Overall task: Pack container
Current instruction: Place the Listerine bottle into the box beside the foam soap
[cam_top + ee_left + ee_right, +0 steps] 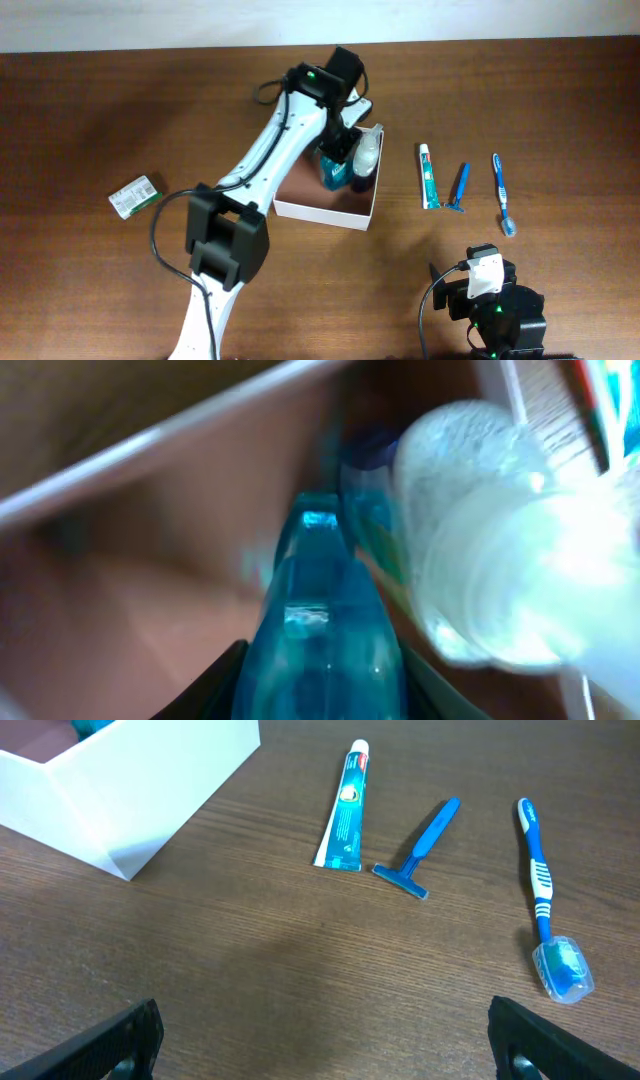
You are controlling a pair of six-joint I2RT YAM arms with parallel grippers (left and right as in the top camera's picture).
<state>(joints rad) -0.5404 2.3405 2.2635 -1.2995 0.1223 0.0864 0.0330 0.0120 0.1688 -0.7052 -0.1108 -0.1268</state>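
Observation:
The container [330, 212] is a square white box with a reddish-brown inside, at the table's middle. My left gripper [338, 160] reaches into it and is shut on a blue-green bottle [325, 640], which fills the left wrist view between the fingers. A clear frosted bottle [367, 152] leans in the container beside it and also shows in the left wrist view [500, 560]. My right gripper [325, 1040] is open and empty, low at the front right, above bare table. The container's white corner [130, 790] shows in the right wrist view.
A toothpaste tube [428, 175], a blue razor [460, 186] and a blue toothbrush [502, 193] lie right of the container. They also show in the right wrist view: tube [343, 805], razor [422, 848], toothbrush [543, 895]. A small green-and-white packet [134, 195] lies far left.

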